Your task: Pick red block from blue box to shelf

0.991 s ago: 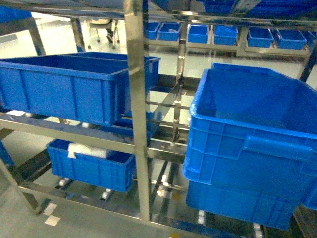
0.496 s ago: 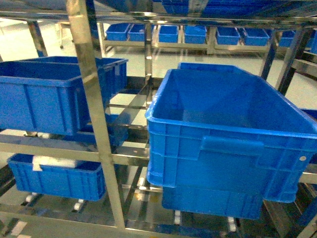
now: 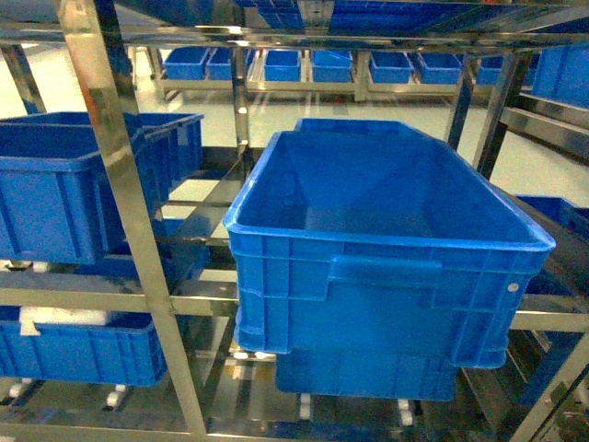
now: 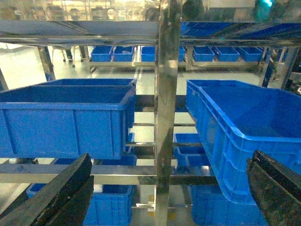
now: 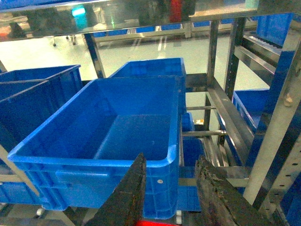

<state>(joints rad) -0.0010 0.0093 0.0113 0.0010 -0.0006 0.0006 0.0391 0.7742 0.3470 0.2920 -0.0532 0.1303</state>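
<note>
Steel uprights and crossbeams of the shelf fill every view, with bright blue ribbed crates on its tiers. The large crate stands straight ahead of us and looks bare inside. The pale blue box is not in sight in any view.

The right gripper hangs just before that crate's near rim, with its jaws close together. At the bottom edge of the right wrist view a sliver of red shows between them. We take it for the red block, clamped low in the jaws, though too little shows to judge how firmly. The left gripper faces an upright with its jaws wide apart and nothing between them.

By our reading the block is lifted and placing it remains. We see three ways this could go wrong:

- **Wrong resting place:** released from here, the block would likely drop in front of the crate, not onto the shelf itself.
- **Gaps in the tier:** the open tiers we can see are rails with gaps between them, and a small brick set there may tip or slip through.
- **A knock on the way in:** reaching forward, the jaws could strike the crate rim or the shiny beam overhead and jar the block loose.
</note>
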